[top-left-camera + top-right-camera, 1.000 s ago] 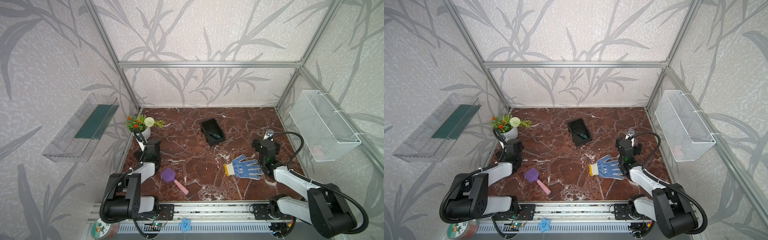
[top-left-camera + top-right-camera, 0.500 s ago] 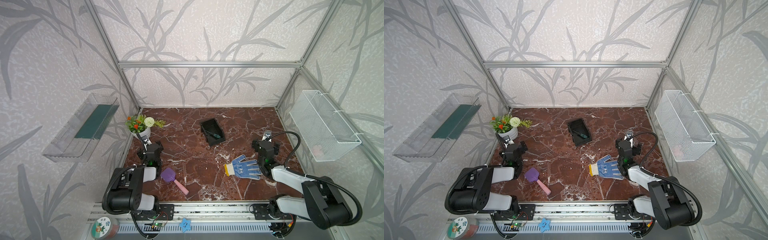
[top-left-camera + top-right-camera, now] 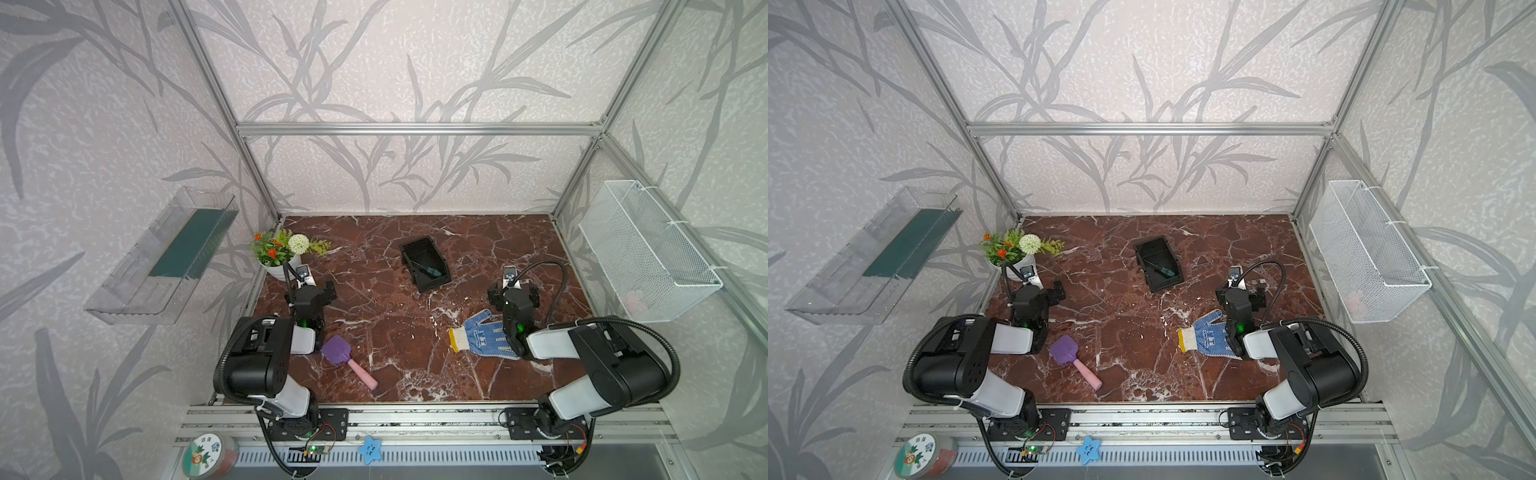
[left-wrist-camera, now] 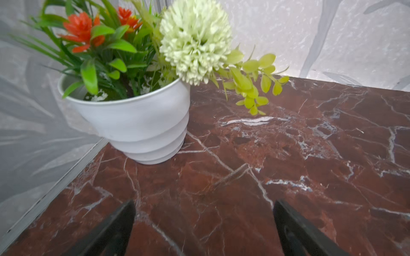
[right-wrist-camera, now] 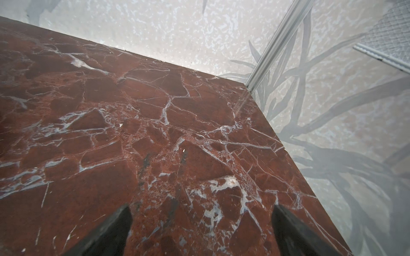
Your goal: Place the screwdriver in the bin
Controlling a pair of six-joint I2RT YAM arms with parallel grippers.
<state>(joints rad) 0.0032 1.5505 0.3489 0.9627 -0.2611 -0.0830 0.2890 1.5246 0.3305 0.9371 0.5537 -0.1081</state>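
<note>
Black bin (image 3: 424,262) holds screwdriver (image 3: 427,271); glove (image 3: 482,336) print unreadable; L end effector (image 4: 203,230) & R end effector (image 5: 200,230) spread, empty.

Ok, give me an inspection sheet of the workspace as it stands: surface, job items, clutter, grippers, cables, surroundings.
Surface: red-brown marble tabletop, no spills seen.
Job's things: screwdriver lies inside the black bin, mid-table toward the back.
Clutter: toy shovel front left; blue glove front right, partly under the right arm; flower pot back left.
Grippers: left gripper open, empty, near the flower pot; right gripper open, empty, over bare marble.
Cables: black cable loops above the right wrist, snagging nothing.
Surroundings: clear tray on the left wall, wire basket on the right wall.
</note>
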